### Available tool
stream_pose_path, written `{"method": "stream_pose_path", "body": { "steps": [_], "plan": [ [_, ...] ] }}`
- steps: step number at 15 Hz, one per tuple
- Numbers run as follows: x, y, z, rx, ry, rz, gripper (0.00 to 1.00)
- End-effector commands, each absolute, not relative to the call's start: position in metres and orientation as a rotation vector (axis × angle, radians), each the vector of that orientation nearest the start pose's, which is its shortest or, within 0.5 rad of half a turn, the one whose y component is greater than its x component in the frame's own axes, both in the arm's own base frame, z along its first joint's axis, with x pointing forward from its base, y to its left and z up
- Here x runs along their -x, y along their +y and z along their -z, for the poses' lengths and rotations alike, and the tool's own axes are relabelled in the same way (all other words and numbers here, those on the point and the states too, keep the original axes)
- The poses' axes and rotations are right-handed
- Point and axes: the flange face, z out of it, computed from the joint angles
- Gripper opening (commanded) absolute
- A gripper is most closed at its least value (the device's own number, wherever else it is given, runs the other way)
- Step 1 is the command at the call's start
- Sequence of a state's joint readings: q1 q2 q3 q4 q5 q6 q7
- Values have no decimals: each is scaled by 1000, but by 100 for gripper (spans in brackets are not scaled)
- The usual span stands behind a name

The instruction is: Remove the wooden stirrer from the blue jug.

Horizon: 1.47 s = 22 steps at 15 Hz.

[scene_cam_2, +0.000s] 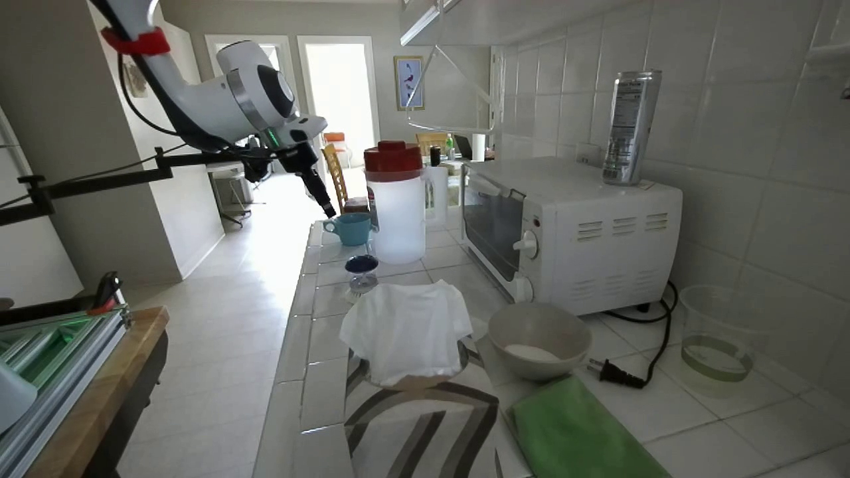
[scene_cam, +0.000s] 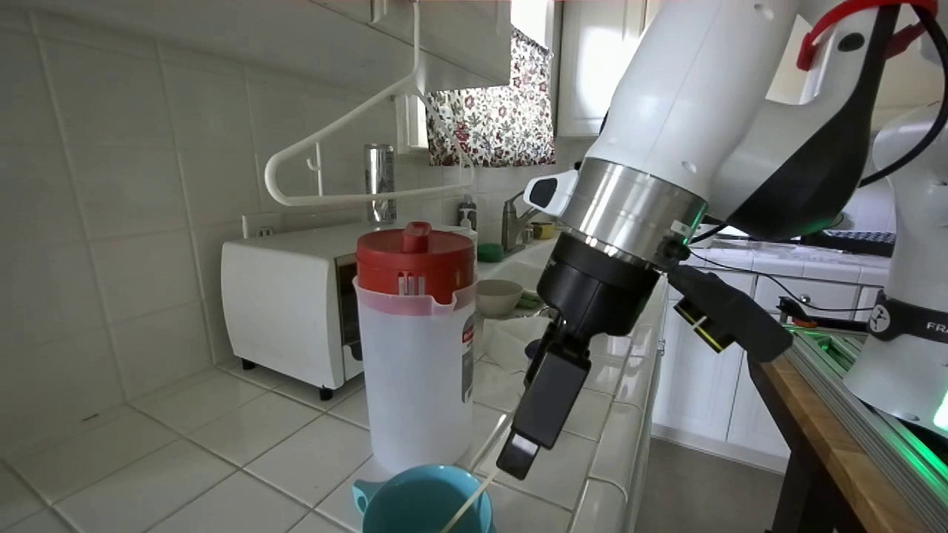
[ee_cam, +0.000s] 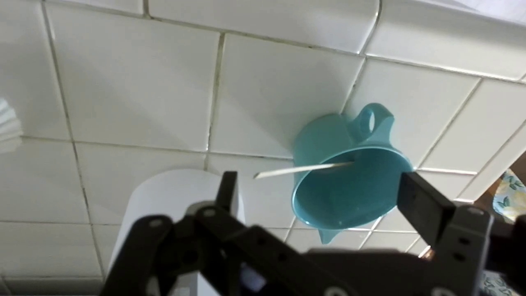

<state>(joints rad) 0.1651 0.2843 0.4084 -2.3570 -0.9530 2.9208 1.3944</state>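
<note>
The blue jug [scene_cam: 400,507] stands upright on the tiled counter, and it also shows in an exterior view [scene_cam_2: 353,230] and in the wrist view [ee_cam: 349,197]. The thin pale wooden stirrer [ee_cam: 304,169] leans in the jug and sticks out over its rim; its upper part also shows in an exterior view [scene_cam: 469,503]. My gripper [ee_cam: 316,179] is open and empty, tilted down above the jug. In the wrist view the stirrer's free end lies between the fingers, closer to the left one. The gripper also shows in both exterior views [scene_cam: 518,453] [scene_cam_2: 329,211]. The stirrer's lower end is hard to see.
The clear pitcher with a red lid [scene_cam: 415,363] stands close beside the jug, near the left finger in the wrist view [ee_cam: 176,189]. A white toaster oven [scene_cam: 285,303] stands behind. A small dark-topped cup [scene_cam_2: 362,271], white cloth [scene_cam_2: 408,325] and bowl [scene_cam_2: 539,342] share the counter.
</note>
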Motion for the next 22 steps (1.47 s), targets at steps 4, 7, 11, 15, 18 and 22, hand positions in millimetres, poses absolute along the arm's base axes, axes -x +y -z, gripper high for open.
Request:
{"method": "stream_pose_path", "body": {
  "steps": [4, 7, 11, 15, 18, 22],
  "plan": [
    [-413, 334, -224, 3015, 49, 558, 100],
    [-418, 334, -226, 3027, 101, 576, 73],
    [-421, 334, -227, 3028, 147, 590, 55],
    [-420, 336, -226, 3035, 164, 593, 26],
    [-421, 336, -226, 3037, 177, 596, 1],
    [-422, 337, -227, 3033, 187, 603, 0]
  ]
}}
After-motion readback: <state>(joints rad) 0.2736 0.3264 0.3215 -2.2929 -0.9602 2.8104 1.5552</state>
